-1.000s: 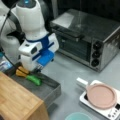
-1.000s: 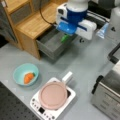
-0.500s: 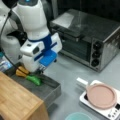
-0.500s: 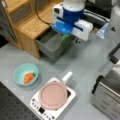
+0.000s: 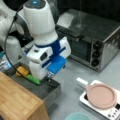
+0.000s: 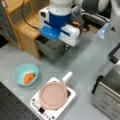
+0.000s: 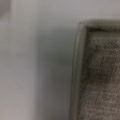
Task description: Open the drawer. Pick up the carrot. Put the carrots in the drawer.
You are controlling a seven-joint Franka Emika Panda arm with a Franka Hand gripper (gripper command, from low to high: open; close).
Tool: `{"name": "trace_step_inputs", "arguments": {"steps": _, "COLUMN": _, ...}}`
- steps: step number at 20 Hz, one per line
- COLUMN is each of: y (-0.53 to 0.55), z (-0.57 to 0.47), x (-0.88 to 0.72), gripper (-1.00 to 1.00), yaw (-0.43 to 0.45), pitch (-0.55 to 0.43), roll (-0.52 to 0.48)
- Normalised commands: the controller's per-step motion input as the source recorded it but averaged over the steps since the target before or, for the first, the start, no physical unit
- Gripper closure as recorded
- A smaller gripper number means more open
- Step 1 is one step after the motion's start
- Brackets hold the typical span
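Mock kitchen: toaster oven (image 5: 100,45), perforated lab bench (image 6: 12,105)

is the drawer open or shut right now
Open: in both front views the drawer juts out from the cabinet, interior exposed, under the gripper.

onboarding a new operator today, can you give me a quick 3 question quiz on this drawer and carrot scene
1. True or false: the drawer is pulled out of its cabinet.
2. Where is the carrot? A) in the drawer B) in the teal bowl C) on the pink pan
3. Fill in: the gripper hangs low over the drawer's front ____.

Key
1. True. In both front views it stands open.
2. B. The carrot lies in the bowl, apart from the arm.
3. Edge. The wrist view shows the drawer's rim close beneath.
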Motion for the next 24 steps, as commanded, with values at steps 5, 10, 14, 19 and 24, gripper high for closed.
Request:
{"name": "trace_step_inputs", "arguments": {"steps": 5, "y": -0.16, "z": 0.21, "x": 0.43, "gripper": -1.00, "yaw": -0.060, "pitch": 0.227, "roll": 0.083}}
{"name": "trace_step_inputs", "arguments": {"steps": 10, "y": -0.19, "z": 0.10, "x": 0.40, "gripper": -1.00, "yaw": -0.008, "pitch": 0.222, "roll": 0.098}}
{"name": "trace_step_inputs", "arguments": {"steps": 14, "y": -0.18, "z": 0.13, "x": 0.37, "gripper": -1.00, "yaw": 0.019, "pitch": 0.238, "roll": 0.108}}
{"name": "trace_step_inputs", "arguments": {"steps": 19, "y": -0.19, "z": 0.17, "x": 0.41, "gripper": -1.00, "yaw": 0.022, "pitch": 0.306, "roll": 0.120}}
{"name": "trace_step_inputs", "arguments": {"steps": 24, "y": -0.23, "z": 0.15, "x": 0.46, "gripper": -1.00, "yaw": 0.024, "pitch": 0.294, "roll": 0.113}}
